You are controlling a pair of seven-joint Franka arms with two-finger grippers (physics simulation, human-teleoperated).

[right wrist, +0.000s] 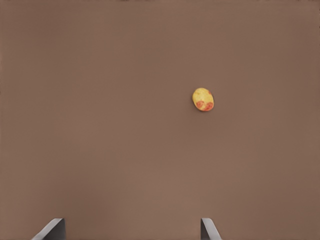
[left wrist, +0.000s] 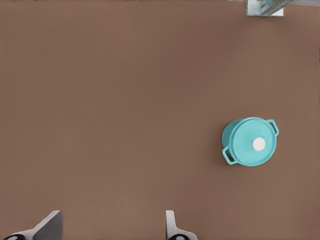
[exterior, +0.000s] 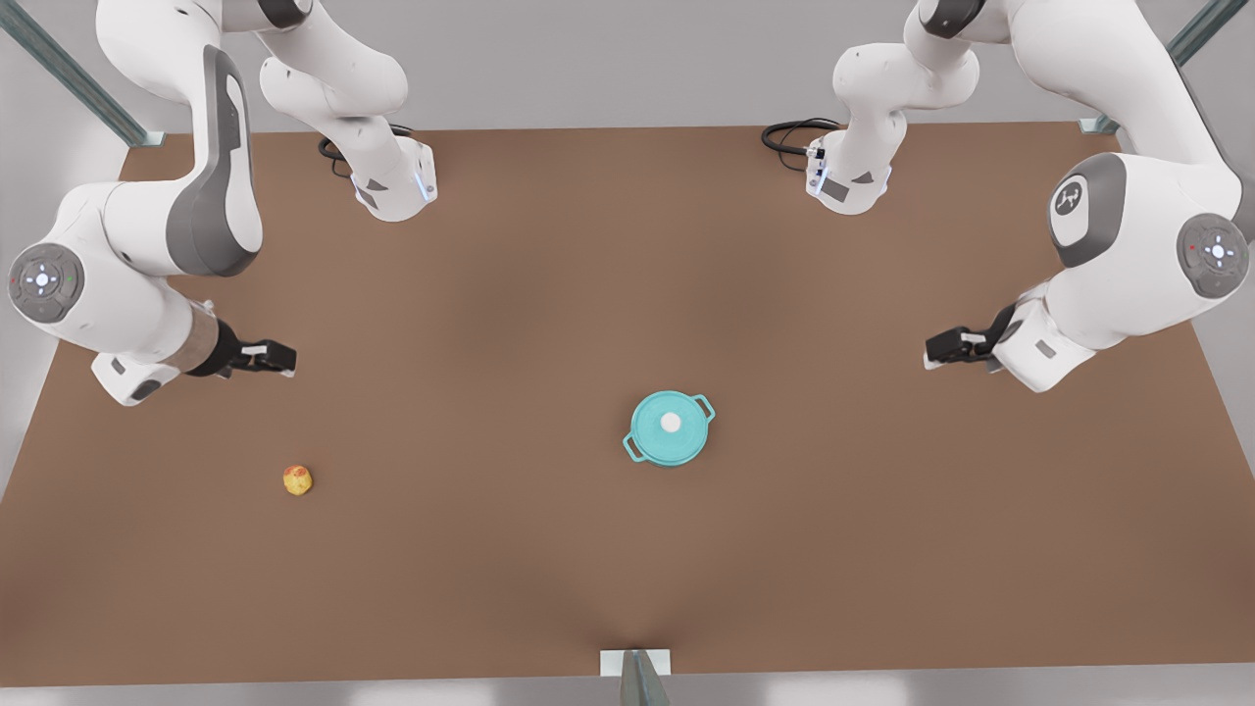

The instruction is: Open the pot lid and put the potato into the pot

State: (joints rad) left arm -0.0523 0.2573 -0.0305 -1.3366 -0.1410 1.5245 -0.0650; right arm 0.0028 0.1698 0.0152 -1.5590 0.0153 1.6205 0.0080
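Brown and matte, the flat worktop (exterior: 549, 294) spreads across the front view, with grey wall behind it and two white arms reaching in from the upper corners.

Slightly right of centre in the front view stands the small round teal pot (exterior: 670, 428) with two loop handles. The flat round teal pot lid (exterior: 669, 424) with its small white knob sits closed on top of it. In the left wrist view the same pot (left wrist: 250, 141) appears at the right of the frame, lid (left wrist: 252, 141) on.

The small roundish yellow potato (exterior: 298, 479) with orange-red blotches lies on the bare worktop at the lower left of the front view, well apart from the pot. In the right wrist view the potato (right wrist: 203, 99) lies right of centre.

The left hand (exterior: 949, 346) hangs at the right of the front view, above and to the right of the pot and apart from it. Its fingers (left wrist: 50, 226) are spread wide with nothing between them.

The right hand (exterior: 267, 358) hangs at the left of the front view, above the potato in the frame and clear of it. Its fingers (right wrist: 51, 229) also stand wide apart, gripping nothing.
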